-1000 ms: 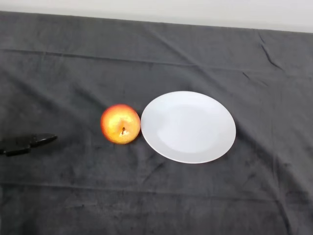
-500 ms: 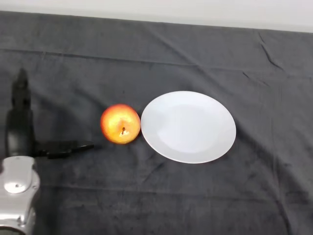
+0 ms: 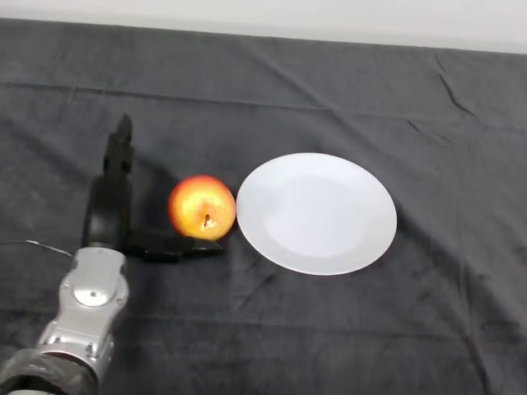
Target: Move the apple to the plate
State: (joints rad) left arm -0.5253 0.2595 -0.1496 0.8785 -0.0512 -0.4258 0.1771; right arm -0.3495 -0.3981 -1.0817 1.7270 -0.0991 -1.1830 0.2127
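Observation:
A red and yellow apple [image 3: 202, 207] lies on the dark cloth, its stem end facing me. Right beside it, to the right, sits a white round plate [image 3: 317, 213] with nothing on it. My left hand [image 3: 112, 210] is just left of the apple, open. Its fingers [image 3: 120, 150] point straight away from me along the apple's left side. The thumb [image 3: 177, 247] reaches rightwards under the apple's near edge. The apple sits in the gap between thumb and fingers; I cannot tell whether they touch it.
The dark cloth [image 3: 346, 329] covers the whole table, with folds and creases at the back and right. A pale wall strip [image 3: 329, 16] runs along the far edge.
My left hand has moved in from the left edge towards the apple, and the silver forearm has come into view. The apple and plate have not moved.

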